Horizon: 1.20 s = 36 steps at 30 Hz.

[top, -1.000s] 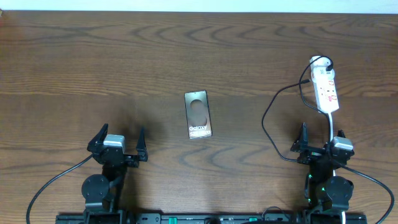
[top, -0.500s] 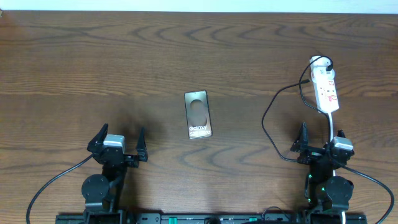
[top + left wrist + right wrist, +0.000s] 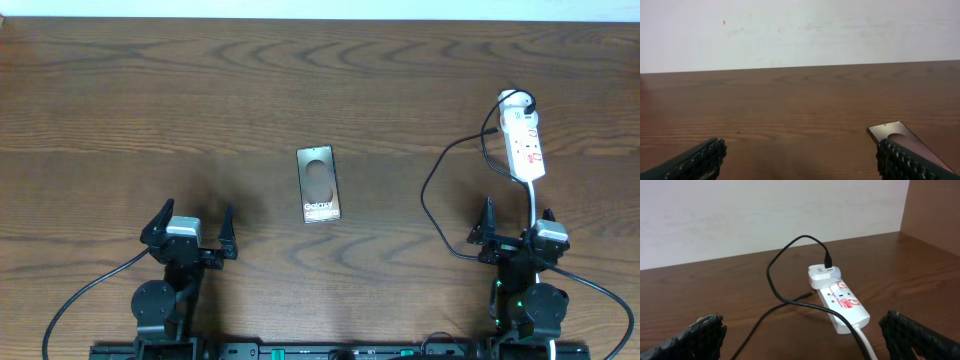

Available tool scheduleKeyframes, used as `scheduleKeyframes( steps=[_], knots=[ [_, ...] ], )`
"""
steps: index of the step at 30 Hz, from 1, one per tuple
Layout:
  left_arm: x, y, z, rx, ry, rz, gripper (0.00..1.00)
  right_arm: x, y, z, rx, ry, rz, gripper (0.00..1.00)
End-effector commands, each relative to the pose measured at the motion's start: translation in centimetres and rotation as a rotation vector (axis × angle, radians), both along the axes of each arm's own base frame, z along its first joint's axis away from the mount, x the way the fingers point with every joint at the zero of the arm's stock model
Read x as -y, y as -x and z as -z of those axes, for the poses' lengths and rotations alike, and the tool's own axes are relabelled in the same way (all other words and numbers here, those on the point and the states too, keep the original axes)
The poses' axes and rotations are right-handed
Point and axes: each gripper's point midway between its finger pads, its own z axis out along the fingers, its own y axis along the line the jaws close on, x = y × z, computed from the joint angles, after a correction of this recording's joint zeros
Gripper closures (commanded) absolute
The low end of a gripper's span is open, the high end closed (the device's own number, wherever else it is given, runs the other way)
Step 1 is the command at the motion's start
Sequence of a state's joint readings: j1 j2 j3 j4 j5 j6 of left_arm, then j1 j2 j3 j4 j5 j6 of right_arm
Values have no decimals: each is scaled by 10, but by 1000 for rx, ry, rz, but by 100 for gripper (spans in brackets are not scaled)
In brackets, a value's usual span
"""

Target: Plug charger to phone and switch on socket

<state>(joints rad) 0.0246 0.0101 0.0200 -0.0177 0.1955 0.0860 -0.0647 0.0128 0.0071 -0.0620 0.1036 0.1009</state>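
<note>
A flat dark grey-brown phone (image 3: 318, 185) with a pale circle and white "Galaxy" lettering lies face up at the middle of the brown wooden table (image 3: 150, 100), touching nothing. Well to the phone's right lies the narrow white power strip with red marks (image 3: 523, 140). A white adapter (image 3: 820, 274) is plugged in at the strip's end farthest from the arms. The thin black charger cable (image 3: 432, 190) leaves that adapter and loops across the table between the strip and the phone. Where its plug tip lies is unclear. The left gripper (image 3: 193, 225) sits nearer the camera than the phone and to its left, jaws spread wide and empty. The right gripper (image 3: 518, 222) sits to the phone's near right, just below the strip, jaws equally wide and empty.
</note>
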Motion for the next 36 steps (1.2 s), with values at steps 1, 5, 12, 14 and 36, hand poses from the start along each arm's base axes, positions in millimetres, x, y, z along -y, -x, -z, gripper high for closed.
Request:
scheduleKeyframes(
  steps=[1,5,12,14,36],
  knots=[
    [-2,1,15,-46,-7,-9,2,1,0,2,-7,12,3,1],
    [-2,1,15,-46,-6,-9,2,1,0,2,-7,12,3,1],
    [-2,1,15,-46,-6,-9,2,1,0,2,-7,12,3,1],
    [-2,1,15,-46,-6,-9,2,1,0,2,-7,12,3,1],
    [-1,1,11,-35,21,-8,2,1,0,2,-7,12,3,1]
  ],
)
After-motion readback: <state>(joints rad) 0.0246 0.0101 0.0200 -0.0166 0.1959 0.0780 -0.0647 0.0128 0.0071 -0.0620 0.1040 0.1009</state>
